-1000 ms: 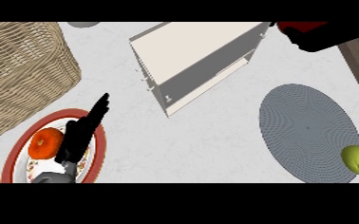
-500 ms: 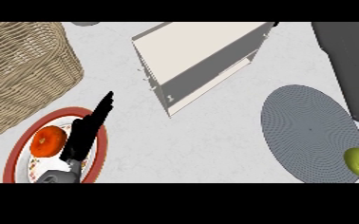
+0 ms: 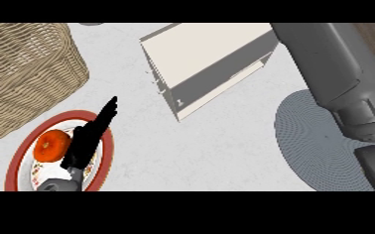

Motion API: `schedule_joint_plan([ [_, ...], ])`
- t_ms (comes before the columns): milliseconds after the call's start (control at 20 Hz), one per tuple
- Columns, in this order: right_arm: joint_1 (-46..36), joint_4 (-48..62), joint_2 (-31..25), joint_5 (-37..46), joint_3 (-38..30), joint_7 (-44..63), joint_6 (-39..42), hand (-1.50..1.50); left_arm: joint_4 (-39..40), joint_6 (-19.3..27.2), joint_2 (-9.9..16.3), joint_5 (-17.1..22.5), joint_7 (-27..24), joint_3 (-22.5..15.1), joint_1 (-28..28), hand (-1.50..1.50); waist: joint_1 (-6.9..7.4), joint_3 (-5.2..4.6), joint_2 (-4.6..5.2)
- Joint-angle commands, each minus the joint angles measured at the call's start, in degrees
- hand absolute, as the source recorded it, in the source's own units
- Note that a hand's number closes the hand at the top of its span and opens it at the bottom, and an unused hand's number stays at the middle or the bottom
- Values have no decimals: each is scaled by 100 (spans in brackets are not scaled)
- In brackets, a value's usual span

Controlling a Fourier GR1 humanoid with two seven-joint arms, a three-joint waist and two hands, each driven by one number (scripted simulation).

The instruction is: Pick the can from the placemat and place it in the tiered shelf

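One tiered shelf (image 3: pixel 209 62), cream-coloured with a grey shadowed side, sits at an angle near the top middle of the pale speckled surface (image 3: pixel 212 153). To its lower right lies one round grey placemat (image 3: pixel 319 146) with a ribbed circular pattern; its right part is covered by a grey forearm (image 3: pixel 326 69) that runs from the top right corner down toward the right edge. The right robot hand at the end of that forearm is not visible in the head view, so its state cannot be judged. The can is not visible either: none shows on the uncovered part of the placemat, nor on the part of the shelf that can be seen.

At the lower left is one round plate (image 3: pixel 102 151) with a red rim and a white patterned centre. One orange-red fruit, perhaps a tomato (image 3: pixel 53 146), rests on it. The left robot hand (image 3: pixel 92 139) lies over the plate just beside the fruit, black fingers straight and together, pointing up and to the right, holding nothing. One woven wicker basket (image 3: pixel 36 72) fills the upper left corner, close to the plate's rim.
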Motion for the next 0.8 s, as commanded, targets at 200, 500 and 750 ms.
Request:
schedule_joint_plan([
  [200, -139, 963, 874, -1140, -1124, -106, 192, 150, 90, -10, -102, -21, -30, -11, -129, 0, 60, 13, 43],
  [500, -51, 1275, 971, -2235, -2288, -156, 334, -150, 136, -40, -4, -35, -53, 61, -146, 0, 105, 15, 81],
  [750, -285, 1307, 860, -2655, -2861, -499, -16, -150, 70, 88, -129, -113, 164, 1, -176, 0, 27, 8, 28],
])
